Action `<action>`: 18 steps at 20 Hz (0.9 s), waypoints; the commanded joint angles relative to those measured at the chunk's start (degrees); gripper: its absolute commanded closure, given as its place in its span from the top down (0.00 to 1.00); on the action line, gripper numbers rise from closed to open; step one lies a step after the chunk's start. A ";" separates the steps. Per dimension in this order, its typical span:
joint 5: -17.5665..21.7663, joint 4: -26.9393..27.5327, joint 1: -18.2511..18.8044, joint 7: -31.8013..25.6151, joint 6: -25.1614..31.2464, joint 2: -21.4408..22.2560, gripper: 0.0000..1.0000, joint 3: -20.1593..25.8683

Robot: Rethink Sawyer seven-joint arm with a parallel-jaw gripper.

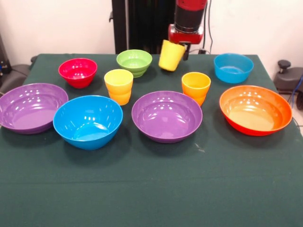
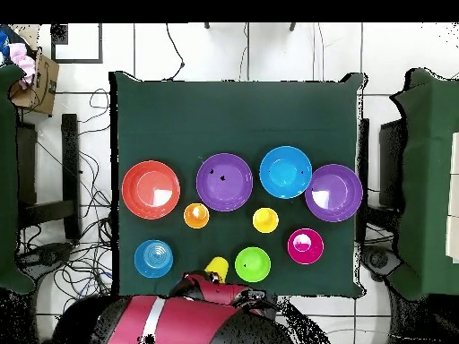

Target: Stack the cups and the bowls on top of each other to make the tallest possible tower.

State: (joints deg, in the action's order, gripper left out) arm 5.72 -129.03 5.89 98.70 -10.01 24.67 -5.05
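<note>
The claw (image 1: pixel 182 46) hangs from the red and black arm (image 1: pixel 189 16), which drops almost straight down at the far side of the desk (image 1: pixel 151 189). It is clamped on a yellow cup (image 1: pixel 171 55), held tilted and lifted clear of the green cloth, between the light green bowl (image 1: pixel 134 62) and the small blue bowl (image 1: pixel 233 67). In the overhead view the arm's red body covers the claw, and only part of the held cup (image 2: pixel 216 265) shows.

On the desk stand a second yellow cup (image 1: pixel 119 86) and an orange cup (image 1: pixel 195 87), both upright. A red bowl (image 1: pixel 77 72) sits beside the green one. Nearest the front, in a row, lie a purple bowl (image 1: pixel 29 107), a large blue bowl (image 1: pixel 88 121), another purple bowl (image 1: pixel 166 115) and an orange bowl (image 1: pixel 255 109). All sit apart; nothing is stacked.
</note>
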 commanded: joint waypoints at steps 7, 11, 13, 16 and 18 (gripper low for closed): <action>1.54 3.94 -0.80 8.76 -1.82 -3.00 0.00 4.81; 1.53 3.87 -0.43 8.53 -0.96 -2.41 0.00 5.08; 1.70 3.55 -0.47 9.22 -2.83 -1.44 0.00 4.99; 1.03 1.97 -0.47 8.88 0.88 3.95 0.00 5.34; 0.27 1.29 -0.76 8.28 4.61 8.53 0.00 5.63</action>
State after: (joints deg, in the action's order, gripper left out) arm 6.12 -129.65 5.89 98.74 -10.04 27.90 -6.13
